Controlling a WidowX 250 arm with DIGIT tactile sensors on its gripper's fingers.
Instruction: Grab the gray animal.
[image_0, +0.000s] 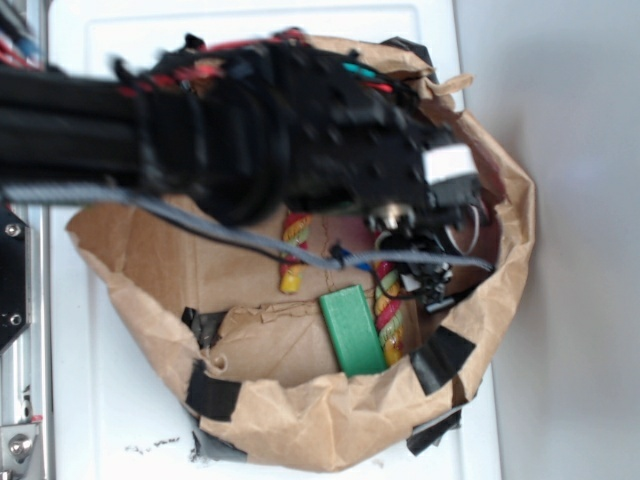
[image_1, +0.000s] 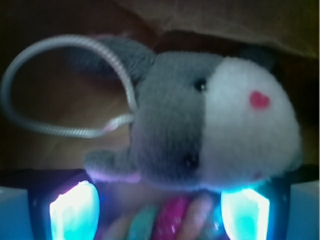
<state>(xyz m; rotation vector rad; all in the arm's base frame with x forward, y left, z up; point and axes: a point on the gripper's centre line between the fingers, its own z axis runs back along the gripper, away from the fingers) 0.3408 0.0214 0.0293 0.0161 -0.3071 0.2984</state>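
Observation:
The gray animal (image_1: 200, 130) fills the wrist view: a gray plush mouse with a cream-white face, a red dot on it, and a thin white cord loop (image_1: 55, 131) curling off to the left. My gripper (image_1: 160, 200) is open. Its two lit fingers (image_1: 75, 210) stand wide apart at the bottom edge, and the toy lies just beyond their tips, spanning the gap. In the exterior view the arm and gripper (image_0: 425, 270) reach down into the right side of a paper bag, and they hide the toy there.
The crumpled brown paper bag (image_0: 330, 420), patched with black tape, forms a walled bowl around everything. Inside lie a striped red-yellow-green rope arch (image_0: 293, 250) and a green block (image_0: 352, 330). The bag wall (image_1: 225, 20) rises close behind the toy.

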